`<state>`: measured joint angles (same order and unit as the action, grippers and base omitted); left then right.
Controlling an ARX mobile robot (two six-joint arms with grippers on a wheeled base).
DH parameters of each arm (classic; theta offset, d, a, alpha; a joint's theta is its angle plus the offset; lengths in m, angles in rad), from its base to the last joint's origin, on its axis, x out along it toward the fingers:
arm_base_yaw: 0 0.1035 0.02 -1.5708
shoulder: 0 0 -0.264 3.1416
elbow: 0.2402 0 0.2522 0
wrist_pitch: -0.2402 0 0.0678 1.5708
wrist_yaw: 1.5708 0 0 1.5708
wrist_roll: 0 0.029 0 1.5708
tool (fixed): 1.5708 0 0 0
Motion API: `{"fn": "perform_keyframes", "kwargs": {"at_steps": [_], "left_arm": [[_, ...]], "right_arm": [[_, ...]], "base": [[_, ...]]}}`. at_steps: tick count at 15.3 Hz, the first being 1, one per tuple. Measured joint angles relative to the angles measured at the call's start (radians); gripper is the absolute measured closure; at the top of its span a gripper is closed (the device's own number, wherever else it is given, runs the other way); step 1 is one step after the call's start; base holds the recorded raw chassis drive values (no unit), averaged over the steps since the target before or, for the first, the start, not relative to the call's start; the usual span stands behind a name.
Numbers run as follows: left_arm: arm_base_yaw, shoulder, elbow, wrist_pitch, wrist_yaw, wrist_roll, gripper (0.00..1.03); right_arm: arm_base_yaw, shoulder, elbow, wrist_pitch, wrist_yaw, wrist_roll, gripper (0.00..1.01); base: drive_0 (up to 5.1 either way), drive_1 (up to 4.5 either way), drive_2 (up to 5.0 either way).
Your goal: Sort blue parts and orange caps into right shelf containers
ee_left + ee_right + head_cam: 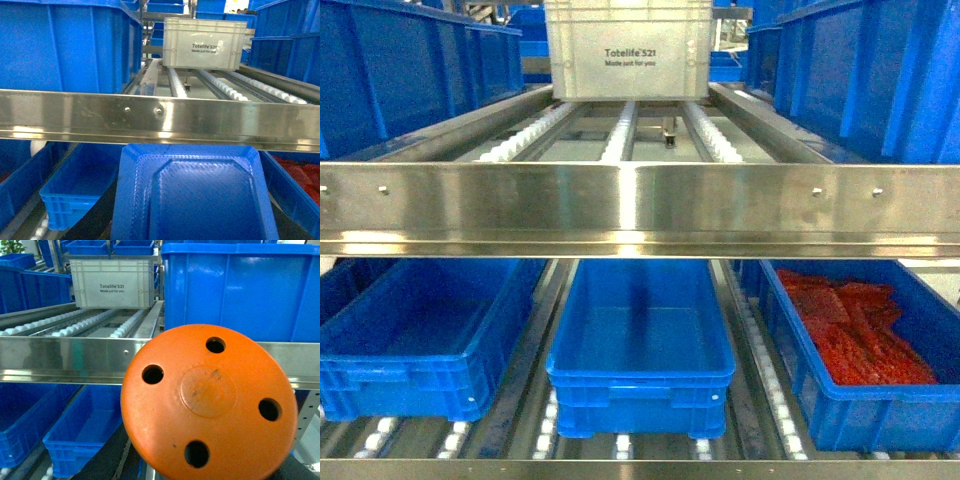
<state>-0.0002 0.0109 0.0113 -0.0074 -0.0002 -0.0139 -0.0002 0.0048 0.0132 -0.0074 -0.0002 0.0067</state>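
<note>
**Blue part and orange cap held up before the steel rail, crates below**

The round orange plastic cap (209, 402), with four holes around a raised centre disc, fills the lower middle of the right wrist view. It sits close in front of that camera, its top edge overlapping the horizontal stainless steel shelf rail (640, 208). The fingers of the right gripper show partly on both sides of it, and they clamp the cap.

The flat blue plastic part (195, 192), a textured tray-like piece with a raised rim and cut corners, fills the lower middle of the left wrist view just below the rail. The left gripper's fingers show partly too, and they clamp the blue part.

Neither gripper shows in the head view. Below the rail there, three bright-blue ribbed plastic crates stand side by side on the roller lanes: the left crate (380, 375), the middle crate (640, 385), narrower, with open gaps of roller track on both sides, and the right crate (800, 400), which holds a heap of red-orange pieces (855, 330). The left and middle crates show bare floors. The rail's lower edge overhangs the rear of all three, leaving their front parts open from above.

Above the rail, a white plastic crate (628, 50) printed "Totelife" stands at the far end of the upper roller lanes, between tall blue bins (410, 70).
</note>
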Motion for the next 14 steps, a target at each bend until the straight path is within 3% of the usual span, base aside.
{"fn": "perform_keyframes", "kwargs": {"at_steps": [14], "left_arm": [[0.0, 0.0, 0.0, 0.0, 0.0, 0.0, 0.62]], "right_arm": [[0.0, 0.0, 0.0, 0.0, 0.0, 0.0, 0.58]], "base": [[-4.9, 2.58, 2.4]]}}
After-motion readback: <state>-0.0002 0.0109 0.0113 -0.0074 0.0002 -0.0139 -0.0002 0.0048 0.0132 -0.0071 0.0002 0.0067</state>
